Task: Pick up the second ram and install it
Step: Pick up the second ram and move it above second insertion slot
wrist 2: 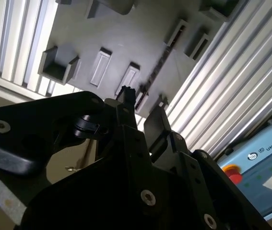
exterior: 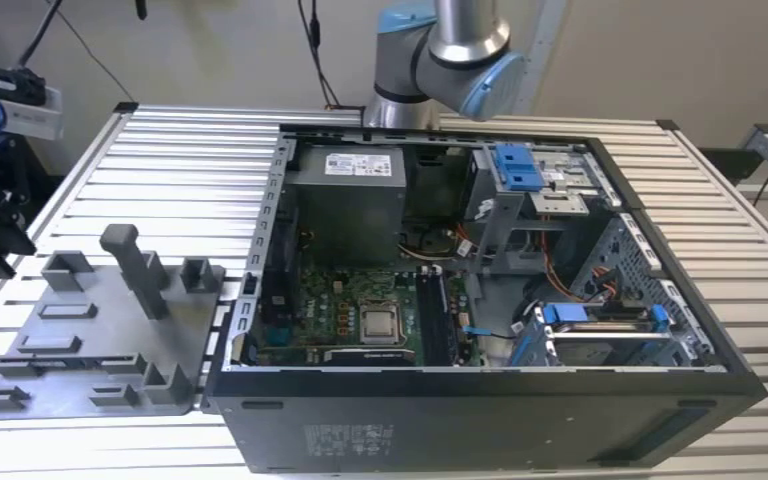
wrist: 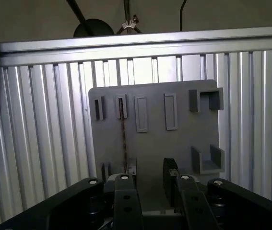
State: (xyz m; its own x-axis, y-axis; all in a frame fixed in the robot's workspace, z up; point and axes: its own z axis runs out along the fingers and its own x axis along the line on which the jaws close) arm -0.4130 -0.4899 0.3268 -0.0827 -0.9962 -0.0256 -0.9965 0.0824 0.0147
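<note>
The gripper [wrist: 147,173] hangs over the gray fixture plate [wrist: 155,143], fingers apart and holding nothing. The second ram [wrist: 123,129] stands on edge in a slot of the plate, among raised brackets [wrist: 207,160]. In the exterior view, the plate lies at nine o'clock from the open computer case [exterior: 491,390].

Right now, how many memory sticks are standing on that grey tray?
1. The second ram stands on edge in a slot of the grey tray, near the open gripper. Another could be hidden behind the gripper.
</note>
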